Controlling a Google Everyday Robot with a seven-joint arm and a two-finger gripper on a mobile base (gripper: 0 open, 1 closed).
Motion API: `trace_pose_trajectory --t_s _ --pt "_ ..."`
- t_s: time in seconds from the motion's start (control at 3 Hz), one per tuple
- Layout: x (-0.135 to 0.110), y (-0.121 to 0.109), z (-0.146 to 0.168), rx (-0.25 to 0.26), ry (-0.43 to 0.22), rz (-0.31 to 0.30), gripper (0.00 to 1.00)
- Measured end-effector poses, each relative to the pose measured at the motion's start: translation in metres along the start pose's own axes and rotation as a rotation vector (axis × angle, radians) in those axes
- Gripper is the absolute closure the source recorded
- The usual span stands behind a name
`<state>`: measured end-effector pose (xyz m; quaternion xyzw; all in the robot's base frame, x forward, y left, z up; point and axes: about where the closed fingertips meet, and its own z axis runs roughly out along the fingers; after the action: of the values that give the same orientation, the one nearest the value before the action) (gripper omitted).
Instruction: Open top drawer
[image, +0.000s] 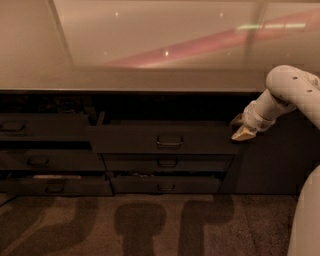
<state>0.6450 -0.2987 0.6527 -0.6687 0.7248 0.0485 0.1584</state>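
The top drawer (165, 139) is the widest dark grey front in the middle column, with a small loop handle (170, 143) at its centre. It stands pulled out from the cabinet, forward of the fronts below it. My gripper (242, 129) is at the drawer's upper right corner, on the end of the white arm (290, 92) that comes in from the right. Its tan fingertips (243, 133) point down and left beside the drawer's right end.
A pale glossy countertop (150, 75) runs above the drawers. Two narrower drawers (167, 163) lie below the top one. A left column of drawers (45, 130) is partly open. Brown carpet (150, 225) covers the floor, with shadows on it. White robot body (307, 220) is at the right edge.
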Motion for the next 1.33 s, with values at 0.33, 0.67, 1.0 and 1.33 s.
trace_pose_trajectory --t_s 0.33,0.67,1.0,1.33 --pt "0.002 0.0018 -0.0069 0.025 0.01 -0.025 1.0" --pt "0.002 0.0019 -0.0067 0.024 0.009 -0.025 1.0" --pt "0.0016 0.0036 -0.0073 0.023 0.009 -0.029 1.0" --pt "0.0017 0.0102 -0.0051 0.019 0.009 -0.041 1.0"
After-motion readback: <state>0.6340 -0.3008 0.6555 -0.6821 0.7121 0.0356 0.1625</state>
